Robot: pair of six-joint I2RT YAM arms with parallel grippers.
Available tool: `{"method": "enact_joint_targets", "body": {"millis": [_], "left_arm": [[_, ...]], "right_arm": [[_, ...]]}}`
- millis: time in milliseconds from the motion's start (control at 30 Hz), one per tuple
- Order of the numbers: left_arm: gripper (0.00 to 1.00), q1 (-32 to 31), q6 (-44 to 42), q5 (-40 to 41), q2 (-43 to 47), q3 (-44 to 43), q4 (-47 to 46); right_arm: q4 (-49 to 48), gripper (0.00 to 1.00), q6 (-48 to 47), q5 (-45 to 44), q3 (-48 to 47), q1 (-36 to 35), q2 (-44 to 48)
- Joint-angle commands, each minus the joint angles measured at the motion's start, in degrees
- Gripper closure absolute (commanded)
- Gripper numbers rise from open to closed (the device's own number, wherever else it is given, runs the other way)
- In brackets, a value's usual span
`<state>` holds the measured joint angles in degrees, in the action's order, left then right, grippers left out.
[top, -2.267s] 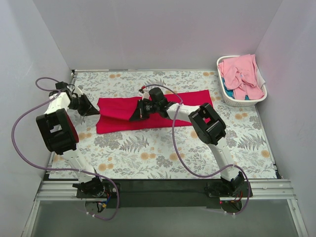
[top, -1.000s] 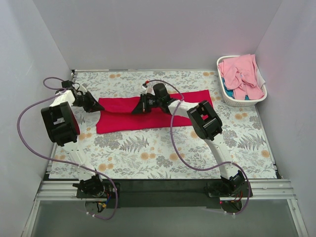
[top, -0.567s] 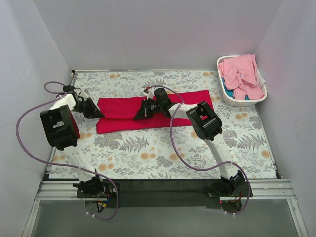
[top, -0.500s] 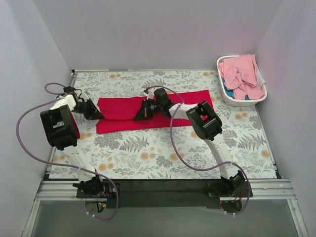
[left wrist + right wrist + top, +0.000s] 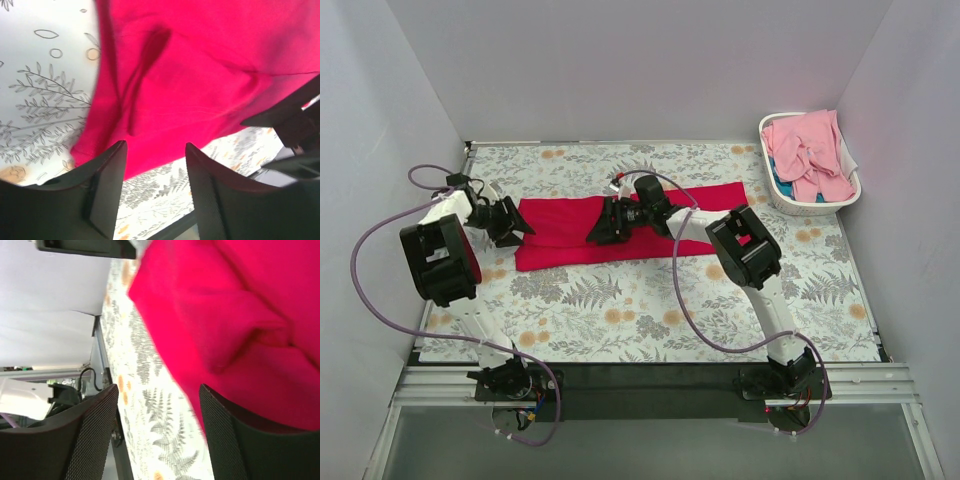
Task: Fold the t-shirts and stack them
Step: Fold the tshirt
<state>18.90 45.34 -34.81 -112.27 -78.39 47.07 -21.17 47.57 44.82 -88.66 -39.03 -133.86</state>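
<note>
- The red t-shirt (image 5: 560,240) lies flat on the table (image 5: 620,310) as a long band running left to right across the far half. A darker crease runs along the cloth from its left end towards my right gripper.
- My left gripper (image 5: 523,231) sits low at the shirt's left end. On the left wrist camera its fingers (image 5: 107,185) stand parted. The shirt's edge and the leaf-print table cover show through the gap, and nothing is pinched between them.
- My right gripper (image 5: 595,236) is down over the middle of the red band. On the right wrist camera both fingers (image 5: 95,440) are spread wide. A puckered fold of red cloth lies beyond the tips, and I see none of it caught between them.
- The pink t-shirts (image 5: 810,150) are heaped in the white basket (image 5: 790,207) at the table's far right corner, well apart from the red one. They spill over its rim, and a scrap of blue shows under them that I cannot identify.
- A purple cable (image 5: 360,250) loops out from the left arm, towards the left wall.
</note>
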Motion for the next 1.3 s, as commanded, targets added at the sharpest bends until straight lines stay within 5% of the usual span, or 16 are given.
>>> {"method": "enact_joint_targets", "body": {"millis": [0,167,300,400,733,1000,1267], "left_arm": [[0.50,0.1,-2.0,-3.9,8.1,-2.7,-0.6],[0.52,-3.8,-2.6,-8.1,10.2,-2.1,-3.1],[0.73,-6.6,1.4,-11.9,10.8,2.9,-12.8],[0.82,-9.0,4.3,-14.0,8.0,2.4,-15.8],[0.85,-10.9,6.8,2.2,-4.6,-1.3,-14.2],[0.89,-10.9,6.5,4.7,-11.1,-3.7,-12.6],[0.92,-9.2,-2.5,10.4,-13.9,-11.8,-7.7]], "right_arm": [[-1.9,0.26,-2.8,2.4,-0.2,0.8,8.3],[2.9,0.48,-9.6,2.8,1.8,3.3,12.7],[10.9,0.81,-18.5,1.4,0.7,5.6,12.9],[19.5,0.92,-24.1,1.3,-1.3,8.9,12.6],[53.5,0.99,-49.6,-13.2,-12.0,25.8,10.5],[57.2,0.99,-52.8,-17.0,-9.6,30.0,6.0],[60.3,0.99,-54.5,-12.7,0.1,30.4,9.5]]}}
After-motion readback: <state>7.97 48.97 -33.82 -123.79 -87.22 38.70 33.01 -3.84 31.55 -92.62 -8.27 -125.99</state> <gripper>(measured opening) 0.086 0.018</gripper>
